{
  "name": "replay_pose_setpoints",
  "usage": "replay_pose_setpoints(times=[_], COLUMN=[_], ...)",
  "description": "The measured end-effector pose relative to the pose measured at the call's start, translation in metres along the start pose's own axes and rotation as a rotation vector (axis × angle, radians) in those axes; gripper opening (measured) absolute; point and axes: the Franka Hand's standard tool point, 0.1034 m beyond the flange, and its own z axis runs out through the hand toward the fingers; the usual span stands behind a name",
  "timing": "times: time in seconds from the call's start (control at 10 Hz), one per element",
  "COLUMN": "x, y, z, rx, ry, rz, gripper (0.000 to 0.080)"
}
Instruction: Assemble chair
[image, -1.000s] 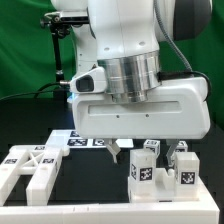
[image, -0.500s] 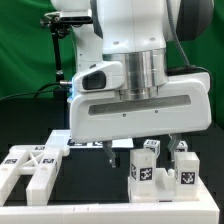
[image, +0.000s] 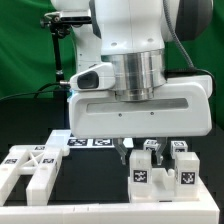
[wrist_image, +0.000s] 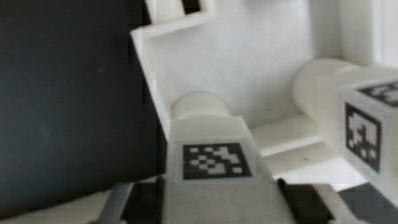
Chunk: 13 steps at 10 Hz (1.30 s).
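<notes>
Two upright white chair blocks with tags stand side by side in the exterior view, one (image: 143, 172) nearer the middle and one (image: 183, 166) to its right. My gripper (image: 143, 152) hangs just over the nearer block, one finger (image: 125, 152) at its left side. In the wrist view that tagged block (wrist_image: 217, 150) lies between my two dark fingers (wrist_image: 151, 198), which stand on either side of it. My gripper (wrist_image: 222, 202) is open around it. A second tagged piece (wrist_image: 365, 120) is close beside it, on a white slab (wrist_image: 214, 55).
A larger white chair piece with tags (image: 33, 165) lies at the exterior view's left. The marker board (image: 85, 141) lies behind it. The table is black, with a green backdrop and a dark stand (image: 62, 60) at the back.
My hand shifted only slightly, at the same height, over the nearer block. That block has turned in place; the right one has not moved.
</notes>
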Motion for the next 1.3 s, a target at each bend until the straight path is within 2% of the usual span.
replay_pose_setpoints(times=[0.1,0.3,0.4,0.5,0.6,0.7,0.9,1.0,1.1,1.3], x=[0.001,0.0,-0.002,0.002,0.003,0.003,0.003,0.005,0.007,0.006], y=[0.0,-0.004,-0.011,-0.014,-0.014,-0.014,-0.014,-0.01,-0.008,-0.008], z=[0.0,0.001,0.002,0.0,0.0,0.0,0.001,0.002,0.002,0.002], rx=[0.001,0.006,0.028,0.079,0.096,0.095,0.095,0.09,0.086,0.068], ry=[0.004,0.007,-0.001,-0.011,-0.013,-0.013,-0.012,0.001,0.008,0.03], rz=[0.108,0.56,0.796,1.013,1.066,1.065,1.029,0.842,0.629,0.346], gripper=[0.0288,0.0288,0.0288,0.0288,0.0288,0.0288,0.0531,0.0531,0.0624,0.0642])
